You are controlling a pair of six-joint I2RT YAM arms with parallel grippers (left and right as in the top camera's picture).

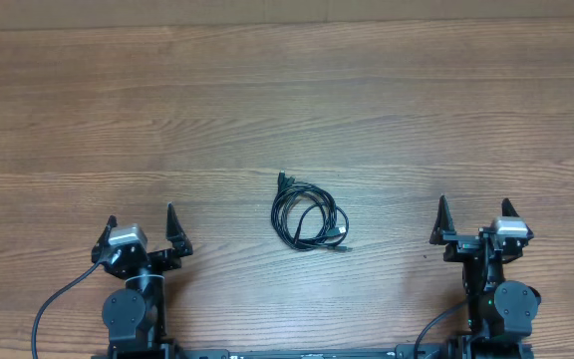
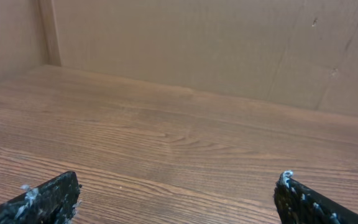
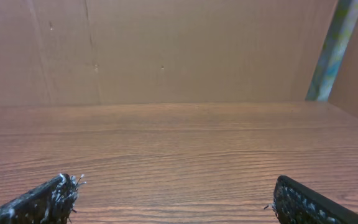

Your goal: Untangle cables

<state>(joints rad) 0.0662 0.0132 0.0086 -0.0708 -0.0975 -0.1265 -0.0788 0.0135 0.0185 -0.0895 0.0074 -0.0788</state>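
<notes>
Cables point(image 1: 310, 217), midway between both jaw pairs: strand count and plug types too small to resolve; wrist-view fingers point(image 2: 48, 200) cropped below.

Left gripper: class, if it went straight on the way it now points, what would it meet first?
Nothing nearby: the left gripper, open, faces along the table, and the way looks free up to the brown wall. The cables lie off to its right, outside that line. Depth is uncertain.

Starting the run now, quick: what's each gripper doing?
The left gripper: open, fingers wide apart, holding nothing.
The right gripper: open, fingers wide apart, holding nothing.
</notes>
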